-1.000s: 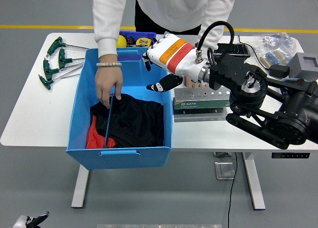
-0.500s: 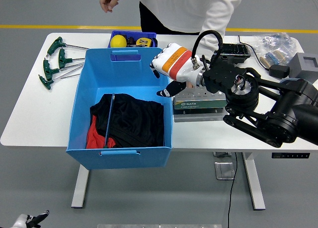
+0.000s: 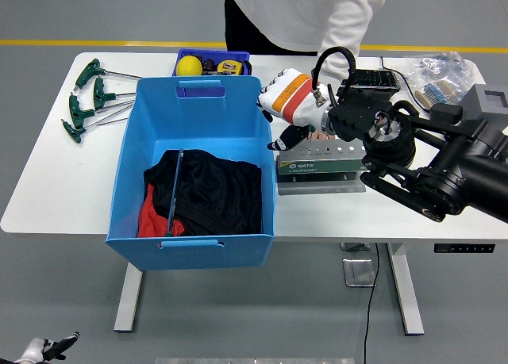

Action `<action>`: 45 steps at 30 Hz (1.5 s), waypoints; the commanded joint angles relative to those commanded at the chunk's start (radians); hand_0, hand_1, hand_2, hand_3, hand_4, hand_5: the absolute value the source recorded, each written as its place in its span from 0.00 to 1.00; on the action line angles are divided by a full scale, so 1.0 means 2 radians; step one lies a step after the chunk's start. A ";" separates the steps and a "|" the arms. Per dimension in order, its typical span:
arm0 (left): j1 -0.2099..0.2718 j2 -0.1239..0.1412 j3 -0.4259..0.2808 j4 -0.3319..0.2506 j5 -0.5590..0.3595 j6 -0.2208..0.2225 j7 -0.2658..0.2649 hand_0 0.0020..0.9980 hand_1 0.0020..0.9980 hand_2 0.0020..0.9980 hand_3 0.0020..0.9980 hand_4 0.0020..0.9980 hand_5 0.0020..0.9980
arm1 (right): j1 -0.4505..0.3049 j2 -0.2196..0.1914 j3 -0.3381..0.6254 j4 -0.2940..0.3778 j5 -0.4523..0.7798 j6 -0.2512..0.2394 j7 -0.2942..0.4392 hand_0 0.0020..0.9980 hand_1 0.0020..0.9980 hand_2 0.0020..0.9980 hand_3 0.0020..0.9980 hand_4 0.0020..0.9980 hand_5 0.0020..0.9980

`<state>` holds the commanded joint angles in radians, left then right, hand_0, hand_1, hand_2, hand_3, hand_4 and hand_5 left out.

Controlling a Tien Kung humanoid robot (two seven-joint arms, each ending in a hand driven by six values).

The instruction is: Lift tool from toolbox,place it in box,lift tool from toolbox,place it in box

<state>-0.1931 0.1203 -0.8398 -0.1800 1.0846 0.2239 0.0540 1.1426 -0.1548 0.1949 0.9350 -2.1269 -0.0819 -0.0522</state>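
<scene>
A green and grey toolbox (image 3: 321,167) with a row of holes on top lies on the white table (image 3: 48,182), right of a big blue box (image 3: 131,154). The box holds black and red cloth (image 3: 210,193) and a long blue tool (image 3: 174,191) lying lengthwise. My right hand (image 3: 279,136), white with an orange band, hovers over the toolbox's left end, fingers relaxed and pointing left, holding nothing. A person's hand (image 3: 319,135) rests on the toolbox just behind it. A bit of my left hand (image 3: 48,349) shows at the bottom left corner, below the table.
Several green T-handle keys (image 3: 89,97) lie at the table's far left. A small blue tray (image 3: 208,63) with a yellow ball and tape measure stands behind the box. A black device (image 3: 370,79), a plastic bag (image 3: 435,74) and a grey box (image 3: 489,102) lie at the right.
My right hand has moved right, from over the blue box to the toolbox's left end. The person's hand that was inside the blue box has lifted out of view.
</scene>
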 joint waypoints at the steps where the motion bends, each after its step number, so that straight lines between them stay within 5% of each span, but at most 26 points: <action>1: 0.000 0.000 0.001 0.000 -0.001 0.000 0.000 0.65 0.55 0.66 0.69 0.73 0.71 | 0.001 0.000 -0.007 -0.008 0.001 0.000 0.001 0.64 0.62 0.69 0.47 0.92 0.58; 10: -0.005 0.001 0.014 0.000 -0.014 0.000 -0.002 0.65 0.55 0.66 0.69 0.73 0.71 | 0.005 0.008 -0.044 -0.060 0.029 0.000 0.016 0.62 0.61 0.68 0.47 0.92 0.58; 25: -0.008 0.001 0.018 0.000 -0.019 0.000 -0.003 0.64 0.55 0.66 0.69 0.73 0.71 | 0.020 0.012 -0.093 -0.097 0.038 -0.016 0.040 0.59 0.58 0.65 0.47 0.92 0.59; 45: -0.012 0.001 0.029 0.000 -0.022 -0.001 -0.003 0.65 0.55 0.67 0.69 0.73 0.71 | 0.019 0.025 -0.052 -0.137 -0.006 0.036 0.086 0.58 0.54 0.60 0.46 0.92 0.61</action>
<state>-0.2174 0.1230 -0.7826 -0.1800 1.0405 0.2227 0.0490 1.1811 -0.1049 0.0910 0.6604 -2.1396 -0.0107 0.1203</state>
